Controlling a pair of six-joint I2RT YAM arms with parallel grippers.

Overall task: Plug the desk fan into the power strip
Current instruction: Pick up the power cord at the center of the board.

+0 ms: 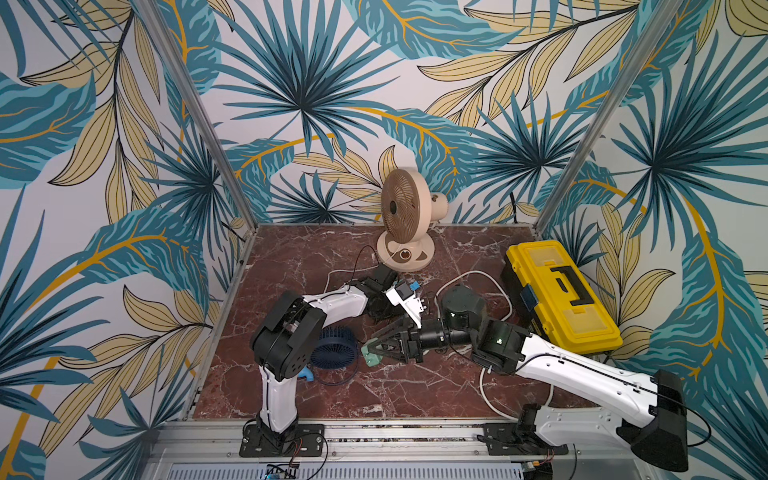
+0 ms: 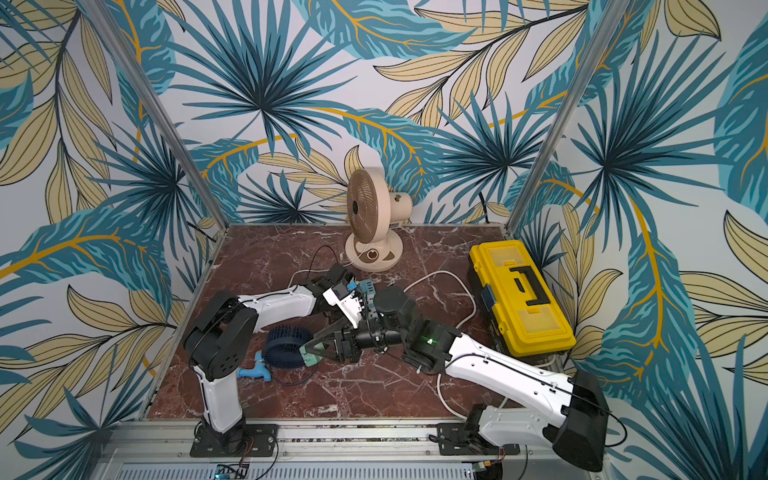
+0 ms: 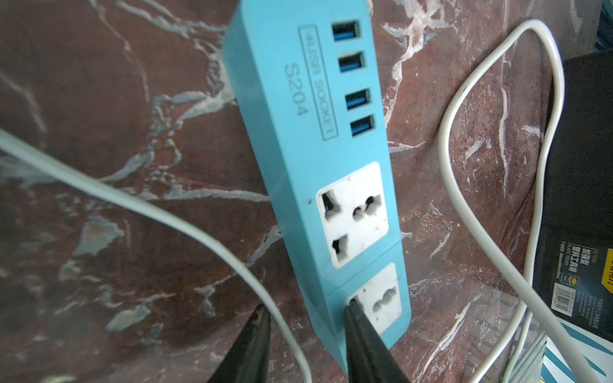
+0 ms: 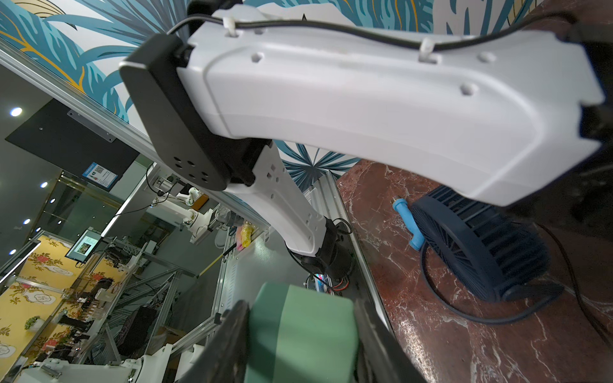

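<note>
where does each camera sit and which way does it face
Top views: high at the front, looking down at the table; both arms show.
Left wrist: looks past its end effector at the power strip.
Right wrist: faces the left arm and navy fan; its end effector grips a green block.
Shared: navy fan in top and right-wrist views.

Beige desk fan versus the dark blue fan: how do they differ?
The beige plastic desk fan stands upright on a round base at the marble table's back edge; the dark blue ribbed fan is smaller and sits low near the left arm. Both have round slatted grilles.
</note>
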